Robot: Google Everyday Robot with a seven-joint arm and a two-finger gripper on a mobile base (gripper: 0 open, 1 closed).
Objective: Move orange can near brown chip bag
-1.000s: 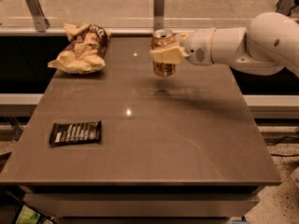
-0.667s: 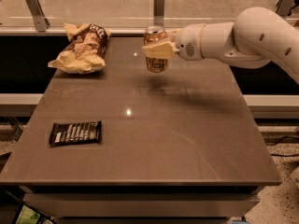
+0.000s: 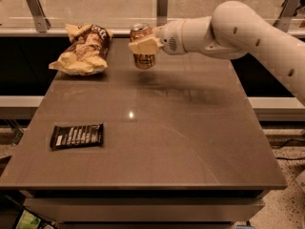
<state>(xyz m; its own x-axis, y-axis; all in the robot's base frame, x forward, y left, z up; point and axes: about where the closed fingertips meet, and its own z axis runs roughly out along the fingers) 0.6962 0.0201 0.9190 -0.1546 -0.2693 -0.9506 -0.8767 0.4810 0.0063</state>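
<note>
one small orange-gold metal drink can [image 3: 144,62] with silver top, roughly upright, held above far part of grey-brown table [image 3: 181,142], clear of surface. white two-finger gripper [image 3: 142,46] on white arm [image 3: 238,30] reaching in from right, cream fingers clamped on can's sides. wrinkly tan-and-dark-brown chip bag [image 3: 85,50] lies near, left of can, not touching. flat black striped bar wrapper [image 3: 76,135] front left, well apart.

upright orange can [image 3: 144,61], silver top, clamped in the gripper [image 3: 143,46], hangs near the crumpled brown chip bag [image 3: 85,51], not touching.
</note>
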